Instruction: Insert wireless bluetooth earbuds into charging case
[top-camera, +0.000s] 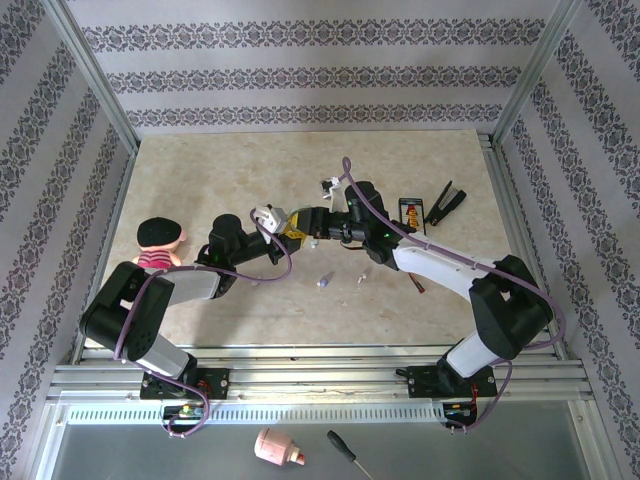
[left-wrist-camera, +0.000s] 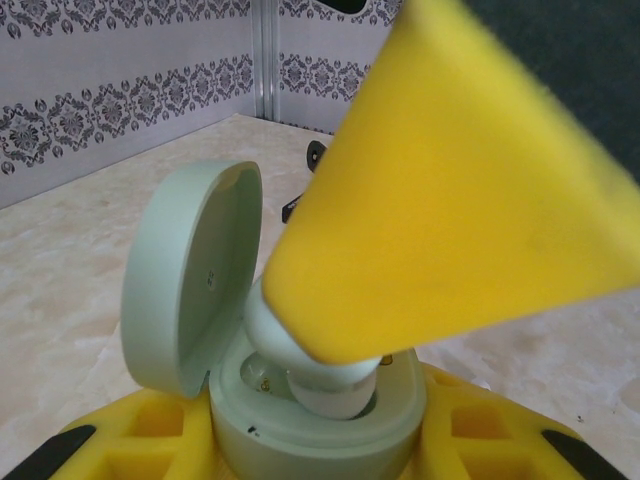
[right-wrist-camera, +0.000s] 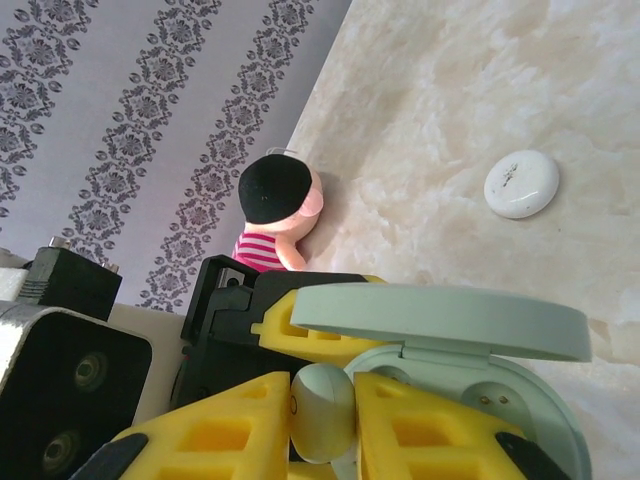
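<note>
My left gripper (left-wrist-camera: 318, 445) is shut on the pale green charging case (left-wrist-camera: 320, 425), its yellow fingers (left-wrist-camera: 130, 440) pressing on both sides of the base. The case's lid (left-wrist-camera: 190, 280) stands open to the left. My right gripper (right-wrist-camera: 325, 415) is shut on a pale green earbud (right-wrist-camera: 325, 410), held between its yellow pads. In the left wrist view the earbud (left-wrist-camera: 325, 385) sits tilted, partly down in the case's well, under a right finger (left-wrist-camera: 450, 180). In the top view both grippers meet above mid-table, left (top-camera: 285, 224) and right (top-camera: 312, 222).
A plush doll (top-camera: 160, 243) lies at the table's left edge. A white pebble-like case (right-wrist-camera: 521, 183) rests on the marble. Small bits (top-camera: 324, 280) lie near the front centre. A black clip (top-camera: 445, 203) and a small box (top-camera: 410, 212) sit at the right.
</note>
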